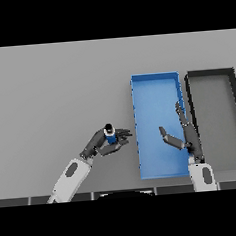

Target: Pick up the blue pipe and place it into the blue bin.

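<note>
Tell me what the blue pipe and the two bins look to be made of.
The short blue pipe, held in the left robot hand, looks like matte plastic with a dark end, though that's uncertain. The blue rectangular bin and the dark rectangular bin show flat, even colour without glints, suggesting thin-walled matte plastic.

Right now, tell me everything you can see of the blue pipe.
The pipe is a short blue cylinder with a dark top end, standing roughly upright. It looks smooth and hard, though its material cannot be told. The left hand holds it, fingers and thumb curled round its lower part, so only the top half shows. It sits left of the blue bin, outside it and clear of its wall. Whether it touches the table cannot be told.
</note>
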